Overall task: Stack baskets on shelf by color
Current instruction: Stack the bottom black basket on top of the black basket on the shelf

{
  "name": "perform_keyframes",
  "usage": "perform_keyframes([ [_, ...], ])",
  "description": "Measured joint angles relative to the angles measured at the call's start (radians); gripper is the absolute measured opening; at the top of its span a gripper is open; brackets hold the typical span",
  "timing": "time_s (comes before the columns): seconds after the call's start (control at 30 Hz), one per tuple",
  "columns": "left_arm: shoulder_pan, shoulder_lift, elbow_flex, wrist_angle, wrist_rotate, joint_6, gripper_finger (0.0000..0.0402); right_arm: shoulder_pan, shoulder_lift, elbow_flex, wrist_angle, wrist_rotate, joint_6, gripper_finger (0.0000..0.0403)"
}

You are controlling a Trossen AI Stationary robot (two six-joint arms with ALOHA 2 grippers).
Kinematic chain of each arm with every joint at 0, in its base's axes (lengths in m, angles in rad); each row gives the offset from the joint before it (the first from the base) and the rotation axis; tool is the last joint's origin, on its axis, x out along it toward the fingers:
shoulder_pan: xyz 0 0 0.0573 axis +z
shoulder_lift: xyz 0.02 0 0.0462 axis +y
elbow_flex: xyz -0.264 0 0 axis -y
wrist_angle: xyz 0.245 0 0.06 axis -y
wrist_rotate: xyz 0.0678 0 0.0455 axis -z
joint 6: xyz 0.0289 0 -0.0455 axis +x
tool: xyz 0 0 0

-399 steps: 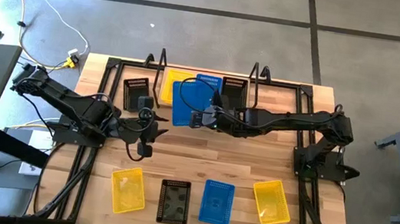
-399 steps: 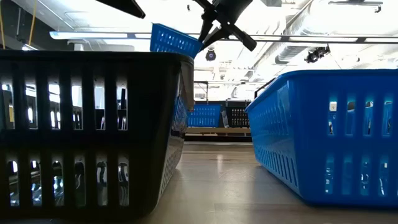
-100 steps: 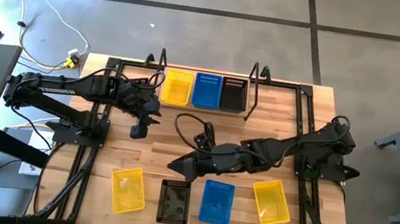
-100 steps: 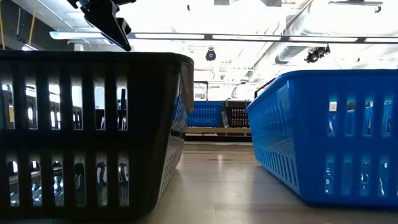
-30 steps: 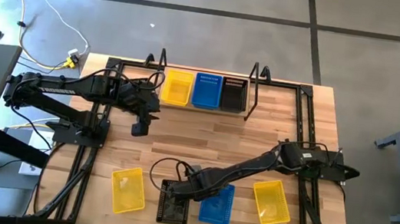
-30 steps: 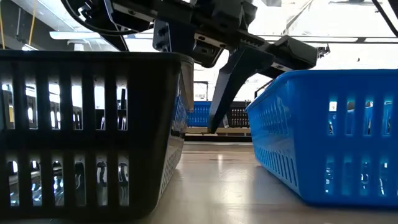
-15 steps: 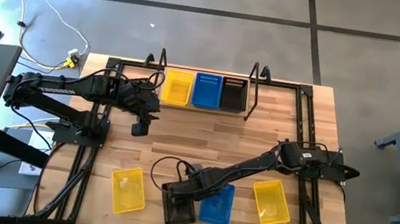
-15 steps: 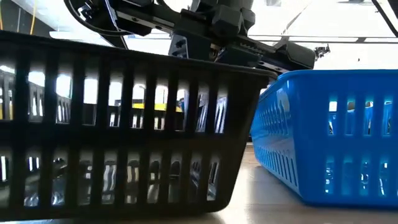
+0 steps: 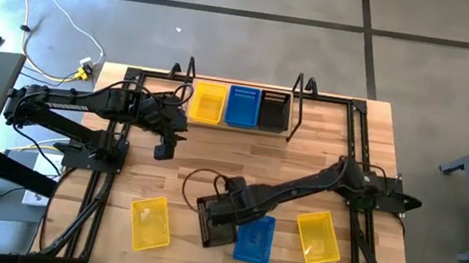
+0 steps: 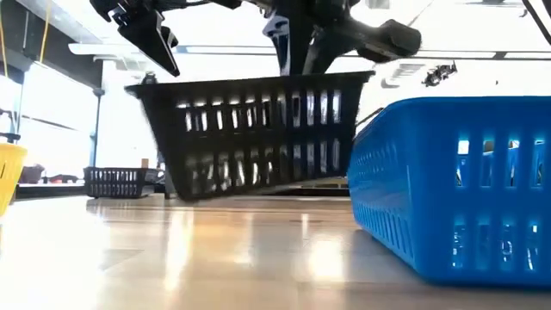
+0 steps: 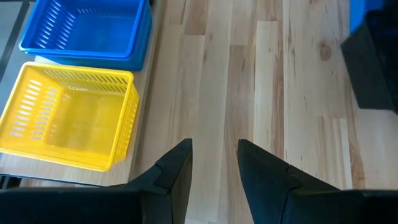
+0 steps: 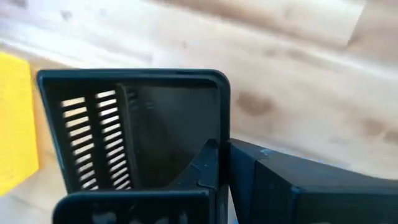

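My right gripper [image 9: 226, 206] is shut on a black basket [image 9: 217, 227] above the near row, between a yellow basket [image 9: 150, 223] and a blue basket [image 9: 254, 239]. The low view shows the black basket [image 10: 258, 138] in the air, slightly tilted. On the shelf [image 9: 295, 112] at the far edge stand a yellow stack [image 9: 208, 104], a blue stack [image 9: 243, 106] and a black basket [image 9: 273, 110]. My left gripper [image 9: 164, 149] is open and waits near the shelf's left end, above bare wood [image 11: 214, 149]. My right gripper pinches one side wall of the black basket at its rim [image 12: 224, 124], with one finger [image 12: 208, 165] inside the basket and the other outside. It comes from above, slanting in from the table's right. The basket hangs below the fingers, clear of the table and slightly tilted.
Another yellow basket [image 9: 318, 237] lies at the near right. In the low view the blue basket [image 10: 456, 189] fills the right foreground. Bare wood lies between the near row and the shelf. Black frame rails run along both table sides.
My right gripper has taken hold of the black basket in the near row. It raised it, first tipping one end up, then lifting it clear, and carried it a little toward the far edge. The basket has turned slightly.
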Motion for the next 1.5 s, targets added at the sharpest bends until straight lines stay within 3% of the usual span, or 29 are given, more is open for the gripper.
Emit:
perform_keyframes([
  [0.7, 0.002, 0.0, 0.0, 0.003, -0.003, 0.026, 0.012, -0.212, -0.257, 0.0, -0.263, 0.209, -0.384, 0.0],
  [1.3, 0.002, 0.0, 0.0, 0.004, -0.011, 0.026, 0.012, -0.496, -0.439, -0.001, -0.322, 0.237, -0.811, 0.0],
  [1.5, 0.002, 0.0, 0.0, 0.004, -0.084, 0.023, 0.012, -0.563, -0.478, -0.001, -0.323, 0.238, -0.897, 0.0],
])
